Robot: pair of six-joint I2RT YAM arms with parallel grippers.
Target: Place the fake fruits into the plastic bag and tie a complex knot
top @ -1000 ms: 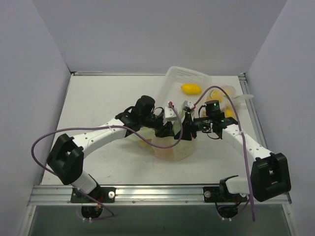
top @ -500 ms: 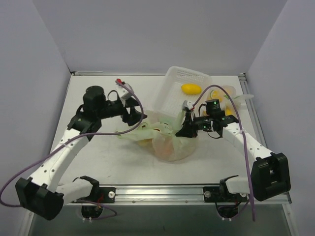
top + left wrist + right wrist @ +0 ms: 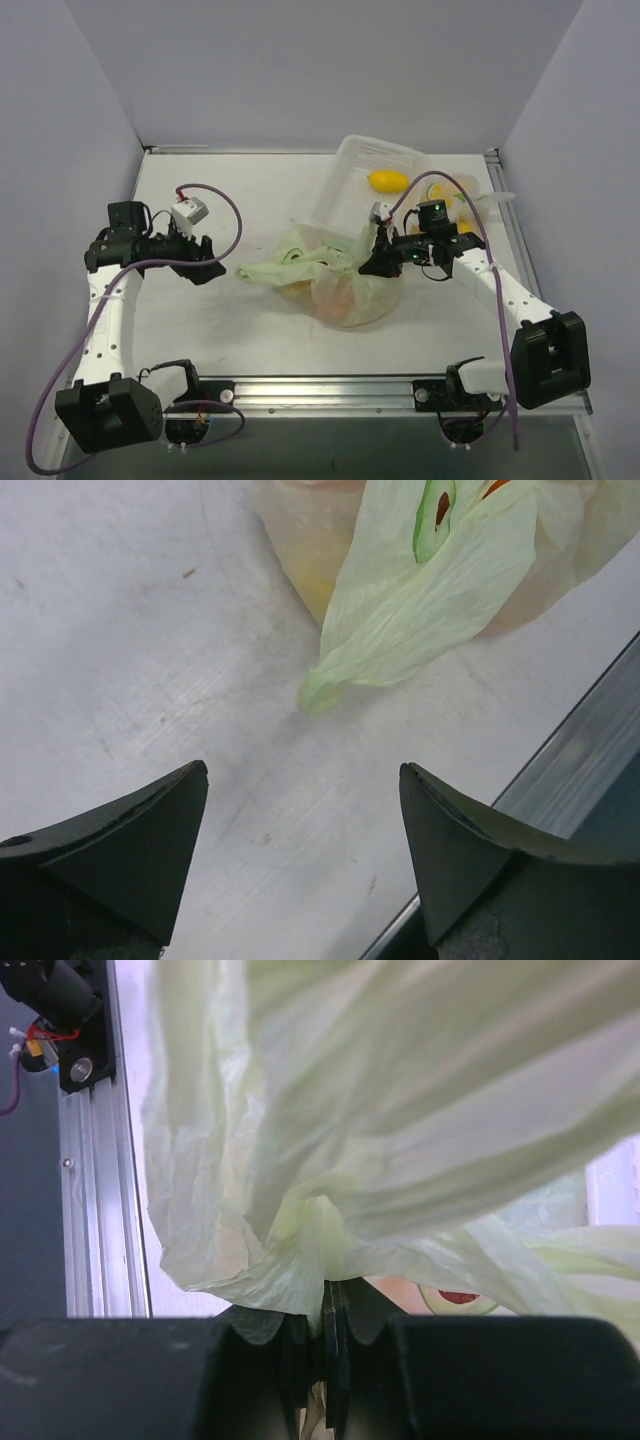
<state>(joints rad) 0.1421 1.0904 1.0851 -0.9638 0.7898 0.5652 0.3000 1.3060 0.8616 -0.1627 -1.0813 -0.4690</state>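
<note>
The left claw [image 3: 200, 260] is standing with its jaws wide apart at the left part of the bench [image 3: 230, 195], gripping nothing. In the left wrist view, bare bench surface is showing between its two fingers [image 3: 130, 855]. The plastic bag [image 3: 345, 285] is lying at the bench centre, with one loose twisted end [image 3: 258, 271] pointing toward the left claw and lying apart from it. The right claw [image 3: 372, 262] is clamping a gathered fold at the right side of the plastic bag, jaws together on the film. Orange fake fruits [image 3: 345, 305] are showing through the bag wall. A yellow lemon [image 3: 388, 180] is lying in the white basket [image 3: 350, 165] behind the bag.
</note>
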